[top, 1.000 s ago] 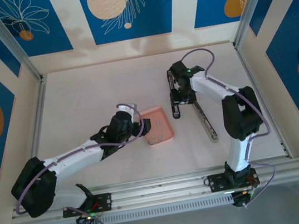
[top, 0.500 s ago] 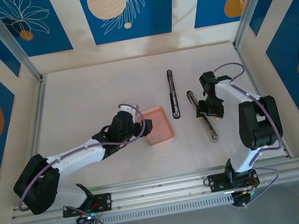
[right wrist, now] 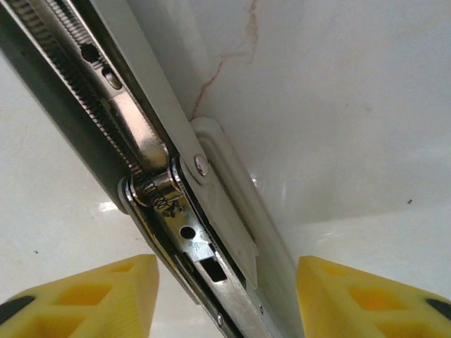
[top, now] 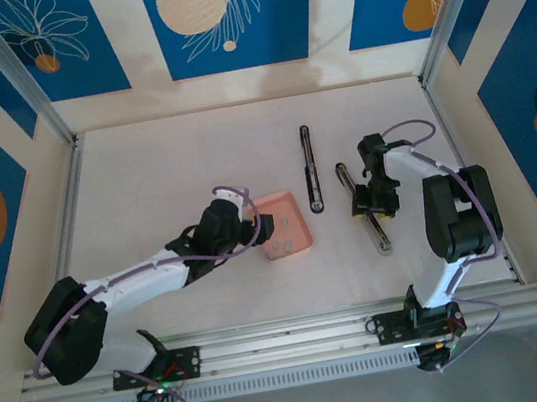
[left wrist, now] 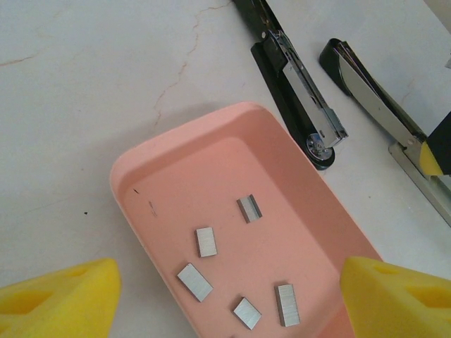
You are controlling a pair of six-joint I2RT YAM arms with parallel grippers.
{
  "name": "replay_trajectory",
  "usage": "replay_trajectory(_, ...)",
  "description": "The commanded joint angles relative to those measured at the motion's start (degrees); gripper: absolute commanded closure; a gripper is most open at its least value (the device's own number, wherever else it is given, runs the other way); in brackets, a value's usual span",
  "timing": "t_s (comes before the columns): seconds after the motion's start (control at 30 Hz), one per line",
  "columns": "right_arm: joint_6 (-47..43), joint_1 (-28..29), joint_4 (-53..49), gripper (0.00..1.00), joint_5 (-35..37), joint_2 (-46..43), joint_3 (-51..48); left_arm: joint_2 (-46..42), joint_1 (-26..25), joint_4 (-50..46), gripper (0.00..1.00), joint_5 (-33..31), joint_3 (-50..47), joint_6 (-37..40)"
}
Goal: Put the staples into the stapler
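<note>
Several staples [left wrist: 206,241] lie loose in a shallow pink tray [left wrist: 158,165], seen from above as small grey specks, the staples [top: 278,250]. My left gripper [left wrist: 229,303] hovers open over the tray's left side, one yellow finger on each side and nothing between them. The stapler [top: 363,209] lies opened flat at the right; its hinge and spring [right wrist: 158,193] and bare metal channel run between my fingers. My right gripper [right wrist: 225,296] stands open astride it, with a gap on both sides. From above, the right gripper [top: 374,203] sits over the stapler's middle.
A second long black stapler [top: 313,182] lies left of the opened one, close to the tray's far corner; its metal rail [left wrist: 303,98] faces up. The white table [top: 164,176] is bare at the back left. Walls ring the table.
My right arm has left the black stapler in the middle and swung right and nearer, down onto the opened stapler. The left arm and tray have not moved.
</note>
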Motion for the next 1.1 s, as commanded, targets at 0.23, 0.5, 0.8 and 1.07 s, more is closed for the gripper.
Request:
replay_trajectory(0.23,0.84,1.17,-0.18,0.66,-1.80,0.96,-0.50,-0.06,0.52,1.82,0.19,1.03,0.08,-0.24)
replay_trajectory(0.5,3.34,3.71,-0.08,0.77,-2.71,-0.30,0.11,-1.10,0.52,1.77,0.19,0.83,-0.59,-0.28)
replay_trajectory(0.8,7.75,8.79,0.14,0.79,-4.04,-0.48,1.50,-2.44,0.48,1.98,0.19,1.00,-1.51,-0.22)
replay_trajectory(1.07,10.92,11.43,0.43,0.79,-4.02,0.09,2.72,-4.45,0.52,2.00,0.19,0.49,-2.87,0.22)
